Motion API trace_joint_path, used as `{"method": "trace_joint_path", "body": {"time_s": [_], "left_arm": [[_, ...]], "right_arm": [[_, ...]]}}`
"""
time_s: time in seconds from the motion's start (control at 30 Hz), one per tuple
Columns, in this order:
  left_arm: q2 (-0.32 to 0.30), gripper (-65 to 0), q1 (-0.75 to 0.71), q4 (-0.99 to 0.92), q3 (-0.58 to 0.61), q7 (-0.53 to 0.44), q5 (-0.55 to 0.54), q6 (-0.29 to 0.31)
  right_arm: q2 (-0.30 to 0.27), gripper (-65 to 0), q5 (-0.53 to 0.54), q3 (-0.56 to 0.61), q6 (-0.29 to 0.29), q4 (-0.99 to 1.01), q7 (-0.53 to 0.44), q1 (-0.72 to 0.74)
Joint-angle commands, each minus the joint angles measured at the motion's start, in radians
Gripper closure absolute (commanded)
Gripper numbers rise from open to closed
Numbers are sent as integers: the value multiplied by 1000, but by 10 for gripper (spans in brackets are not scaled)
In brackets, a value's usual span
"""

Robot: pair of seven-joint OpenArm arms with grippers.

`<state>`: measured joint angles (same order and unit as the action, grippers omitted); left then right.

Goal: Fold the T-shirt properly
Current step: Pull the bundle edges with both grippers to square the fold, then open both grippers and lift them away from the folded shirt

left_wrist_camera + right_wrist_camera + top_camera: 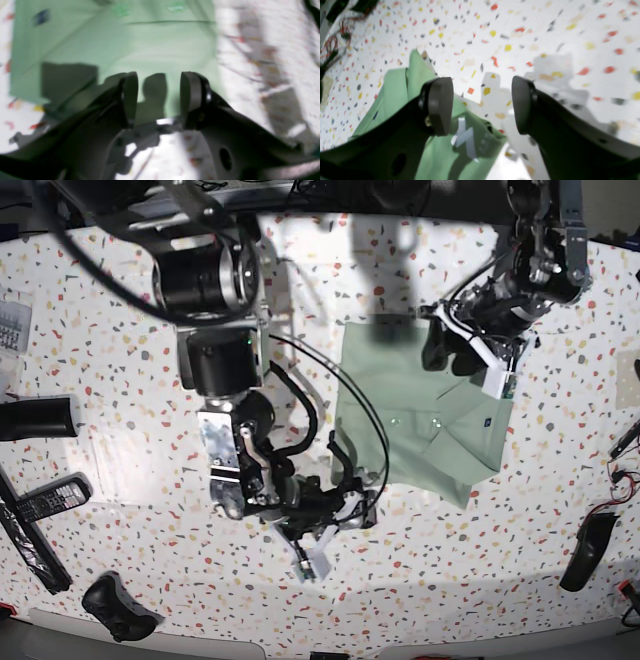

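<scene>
Sage-green T-shirt lay folded on your speckled worktop. Its tiny dark label was too blurred to read. Only the right wrist view showed a white tag. Both your left tool and right tool were spread, pinching nothing.

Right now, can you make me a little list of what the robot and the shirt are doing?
Shirt: the T-shirt lies partly folded on the speckled table.
Left claw: open, above the shirt, holding nothing.
Right claw: open wide, empty, beside the shirt's edge.
Other things: remote and game controller near the table's edge.
</scene>
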<state>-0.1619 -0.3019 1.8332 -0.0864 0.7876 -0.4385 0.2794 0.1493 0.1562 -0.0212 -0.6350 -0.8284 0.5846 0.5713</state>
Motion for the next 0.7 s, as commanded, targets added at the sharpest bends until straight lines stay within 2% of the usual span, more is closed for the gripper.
{"method": "trace_joint_path", "body": {"time_s": [0.0,0.17,0.3,0.37,0.53,0.67], "left_arm": [[-2,-245,6,-10,-3,-27,5,-2],[-3,-245,25,-158,-3,-27,61,-3],[-11,-245,25,-175,-5,-11,62,-3],[-28,-245,31,-173,-5,-11,75,-2],[-107,-245,48,-173,-5,-27,135,-3],[-164,-245,65,-173,-5,-42,151,-3]], "right_arm": [[8,-355,-8,2,-30,13,-37,36],[8,-355,-51,2,-63,55,-52,0],[8,-355,-37,45,-63,53,26,-66],[8,-355,-24,92,-63,39,34,-103],[-65,-355,61,203,-63,-84,88,-208],[-100,-355,112,215,-63,-220,134,-308]]}}
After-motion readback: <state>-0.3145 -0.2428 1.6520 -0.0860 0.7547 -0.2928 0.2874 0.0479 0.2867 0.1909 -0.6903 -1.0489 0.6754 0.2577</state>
